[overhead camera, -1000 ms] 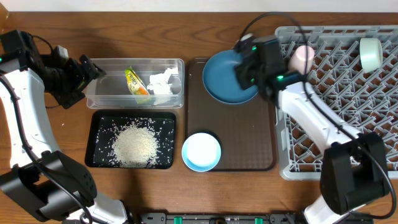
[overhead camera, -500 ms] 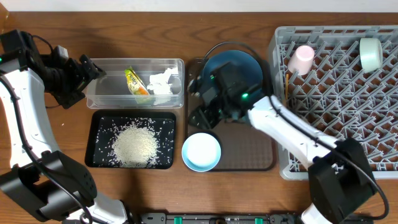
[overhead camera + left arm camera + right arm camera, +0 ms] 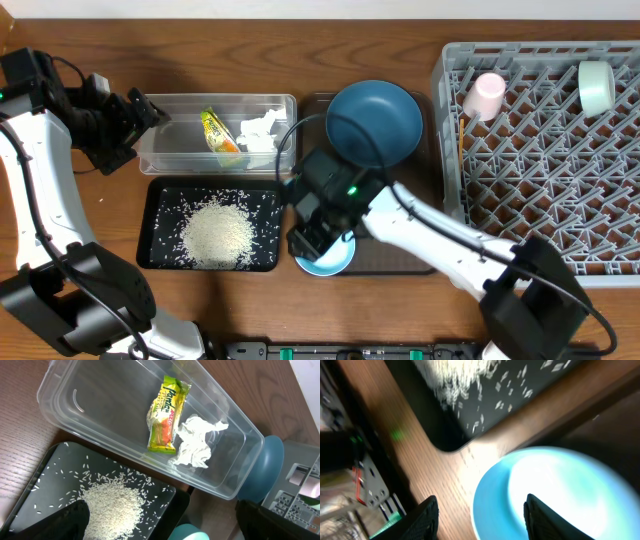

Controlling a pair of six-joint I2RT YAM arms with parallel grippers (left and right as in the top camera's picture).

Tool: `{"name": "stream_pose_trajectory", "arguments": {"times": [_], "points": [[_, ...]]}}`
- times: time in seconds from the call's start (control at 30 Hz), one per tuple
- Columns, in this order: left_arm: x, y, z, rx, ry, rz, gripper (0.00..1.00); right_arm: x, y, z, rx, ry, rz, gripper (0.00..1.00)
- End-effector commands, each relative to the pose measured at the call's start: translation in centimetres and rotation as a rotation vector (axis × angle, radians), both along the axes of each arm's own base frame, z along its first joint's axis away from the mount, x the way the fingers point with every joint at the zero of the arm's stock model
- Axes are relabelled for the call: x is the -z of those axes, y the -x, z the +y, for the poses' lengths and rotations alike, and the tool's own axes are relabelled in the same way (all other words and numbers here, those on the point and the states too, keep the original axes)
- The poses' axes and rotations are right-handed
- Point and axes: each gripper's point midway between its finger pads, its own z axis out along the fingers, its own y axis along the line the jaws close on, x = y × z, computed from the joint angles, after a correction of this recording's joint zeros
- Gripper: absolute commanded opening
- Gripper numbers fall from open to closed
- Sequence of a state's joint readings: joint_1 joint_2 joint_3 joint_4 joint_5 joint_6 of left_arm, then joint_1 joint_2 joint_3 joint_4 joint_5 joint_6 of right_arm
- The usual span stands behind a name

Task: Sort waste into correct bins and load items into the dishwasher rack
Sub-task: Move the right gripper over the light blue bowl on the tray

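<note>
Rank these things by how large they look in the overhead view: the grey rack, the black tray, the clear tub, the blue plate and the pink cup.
1. grey rack
2. black tray and clear tub: they look about alike, so I do not rank them
3. blue plate
4. pink cup

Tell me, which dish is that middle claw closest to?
The white and light-blue bowl, just under the right claw. The dark blue plate lies farther back; the pink cup and mint bowl are in the grey rack.

overhead: even, bright, sharp | left wrist: clear | right wrist: motion-blurred, bowl (image 3: 555, 495) glare
</note>
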State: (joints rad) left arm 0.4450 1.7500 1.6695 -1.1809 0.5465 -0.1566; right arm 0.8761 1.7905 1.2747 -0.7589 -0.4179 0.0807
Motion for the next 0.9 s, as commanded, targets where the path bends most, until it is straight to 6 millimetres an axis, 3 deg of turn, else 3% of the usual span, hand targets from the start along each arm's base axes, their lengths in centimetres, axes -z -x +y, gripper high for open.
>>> {"name": "stream_pose_trajectory", "arguments": {"times": [0.0, 0.33, 0.43, 0.5, 0.7, 0.87], "points": [[-1.2, -0.1, 0.2, 0.002, -0.017, -0.034, 0.96, 0.9, 0.6, -0.6, -0.004, 0.102, -0.087, 0.54], [-1.2, -0.1, 0.2, 0.002, -0.017, -0.034, 0.96, 3.7, 2.0, -2.0, -0.052, 0.245, -0.222, 0.48], [-1.2, -0.1, 0.2, 0.002, -0.017, -0.034, 0.96, 4.7, 2.3, -2.5, -0.054, 0.252, -0.218, 0.38], [-1.2, -0.1, 0.2, 0.002, -0.017, -0.034, 0.96, 4.9, 2.3, -2.6, -0.045, 0.254, -0.213, 0.27], [-1.2, -0.1, 0.2, 0.002, -0.017, -0.034, 0.96, 4.9, 2.3, -2.5, -0.03, 0.251, -0.209, 0.17], [-1.2, -0.1, 0.2, 0.002, -0.017, -0.034, 0.96, 4.8, 2.3, -2.5, -0.029, 0.25, -0.21, 0.19]]}}
